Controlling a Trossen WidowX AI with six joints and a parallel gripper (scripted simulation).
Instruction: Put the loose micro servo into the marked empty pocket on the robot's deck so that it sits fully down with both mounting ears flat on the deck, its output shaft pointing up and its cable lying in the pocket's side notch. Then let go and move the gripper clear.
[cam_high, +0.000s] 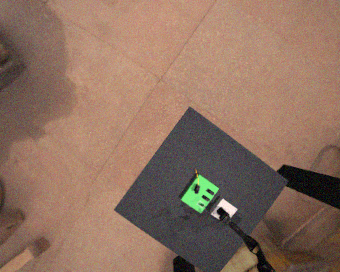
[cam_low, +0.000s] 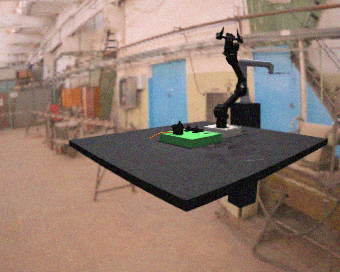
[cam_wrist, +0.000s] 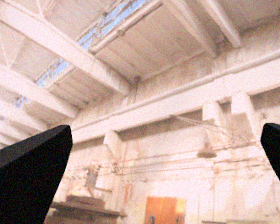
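the fingers stand wide apart with nothing between them, framing ceiling and wall in the wrist view. the gripper (cam_low: 229, 36) is raised high above the table (cam_low: 200, 170), pointing upward. the micro servo (cam_low: 177, 128) seems to sit on the green deck (cam_low: 192, 139). no writing is legible.

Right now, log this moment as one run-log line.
gripper: open, empty, raised high above its base, wrist view facing ceiling and wall | servo: at green deck, seating unclear | cable: pointing off deck edge
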